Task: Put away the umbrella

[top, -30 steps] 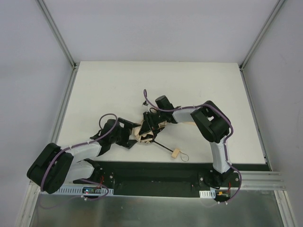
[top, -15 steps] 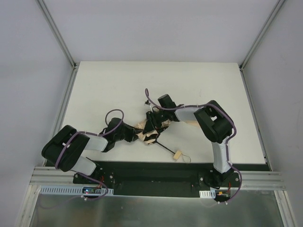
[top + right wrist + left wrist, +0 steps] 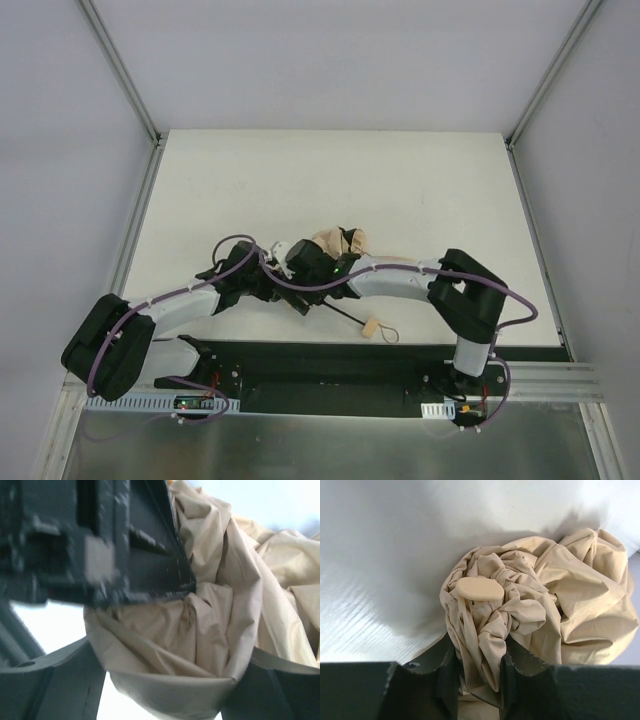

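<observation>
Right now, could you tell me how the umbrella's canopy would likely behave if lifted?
Probably floppy: the canopy lies crumpled in loose folds. Likely light, since it bunches easily in the left gripper. The thin shaft may trail stiffly.

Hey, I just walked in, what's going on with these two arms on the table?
Both arms are working on a tan umbrella in the middle of the table. The left end effector is pinched on a bunch of the canopy. The right end effector has its fingers wide with more cloth between them; whether it grips is unclear. The shaft and pale handle stick out toward the arm bases. The canopy is crumpled, not neatly folded.
</observation>
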`<action>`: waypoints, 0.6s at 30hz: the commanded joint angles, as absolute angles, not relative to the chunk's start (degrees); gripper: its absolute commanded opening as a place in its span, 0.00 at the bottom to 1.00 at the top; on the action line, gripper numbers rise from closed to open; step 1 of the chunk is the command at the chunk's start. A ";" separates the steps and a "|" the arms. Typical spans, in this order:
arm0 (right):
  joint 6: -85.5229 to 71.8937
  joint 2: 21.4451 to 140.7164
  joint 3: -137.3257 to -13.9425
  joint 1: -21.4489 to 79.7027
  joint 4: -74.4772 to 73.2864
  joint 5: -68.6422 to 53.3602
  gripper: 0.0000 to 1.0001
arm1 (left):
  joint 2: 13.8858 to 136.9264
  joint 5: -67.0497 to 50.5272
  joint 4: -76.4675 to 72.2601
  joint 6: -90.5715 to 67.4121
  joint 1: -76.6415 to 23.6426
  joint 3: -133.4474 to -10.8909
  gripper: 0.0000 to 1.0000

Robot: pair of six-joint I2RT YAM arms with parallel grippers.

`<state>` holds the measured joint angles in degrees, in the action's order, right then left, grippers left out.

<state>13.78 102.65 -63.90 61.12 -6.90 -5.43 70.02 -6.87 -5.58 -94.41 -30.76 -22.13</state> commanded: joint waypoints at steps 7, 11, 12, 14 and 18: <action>13.28 112.76 -68.47 67.33 -7.91 22.14 0.49 | 71.28 -7.20 13.18 -98.52 -30.76 -27.68 0.00; 11.78 114.43 -66.54 65.92 -6.68 18.64 0.21 | 69.97 -7.82 13.53 -100.37 -30.76 -26.90 0.00; 11.52 114.52 -65.66 65.57 -6.59 17.41 0.15 | 69.44 -7.47 13.45 -100.02 -30.76 -26.98 0.00; 10.81 113.82 -63.03 64.43 -4.93 14.08 0.01 | 68.65 -6.86 13.45 -99.32 -30.76 -26.63 0.00; 8.09 111.89 -57.41 59.78 -0.28 -1.52 0.00 | 65.58 -6.07 12.75 -96.69 -29.62 -24.62 0.37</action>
<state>14.06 108.42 -64.47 66.15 0.40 10.90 69.17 -5.43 3.99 -97.08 -29.54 -26.15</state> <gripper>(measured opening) 0.195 0.245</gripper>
